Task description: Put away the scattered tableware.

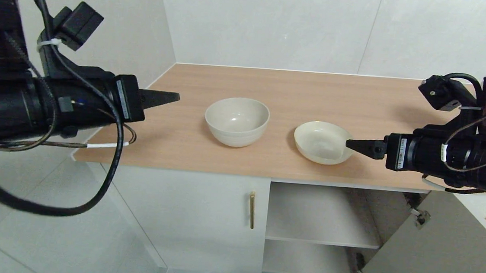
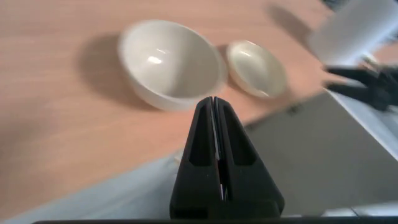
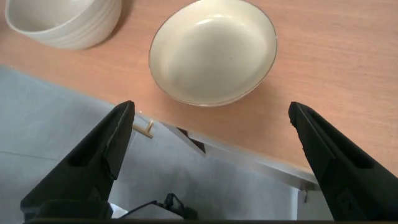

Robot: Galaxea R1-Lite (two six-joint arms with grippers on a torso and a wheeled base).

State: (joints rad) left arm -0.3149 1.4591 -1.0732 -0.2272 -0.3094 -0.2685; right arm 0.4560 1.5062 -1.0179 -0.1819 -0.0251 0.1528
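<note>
A wooden desk point(image 1: 298, 89) in a white-tiled corner, two bowls above an open cupboard point(image 1: 323, 216).
Head view: we see the deep bowl point(image 1: 236, 121) mid-desk and the shallow bowl point(image 1: 323, 142) near the front edge, with the right gripper point(image 1: 348, 143) at its rim. Left wrist: the left gripper point(image 2: 213, 102), fingers pressed together. Right wrist: fingers point(image 3: 106, 149) spread wide above the shallow bowl; glazed, slippery and breakable, we judge, so best pinched at the rim.

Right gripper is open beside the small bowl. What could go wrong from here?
1. The small bowl sits near the counter edge; a nudge from the right gripper could push it off.
2. Its sloping rim may slip in a pinch.
3. The open cabinet door stands below the right arm and might get hit on the way down.
</note>
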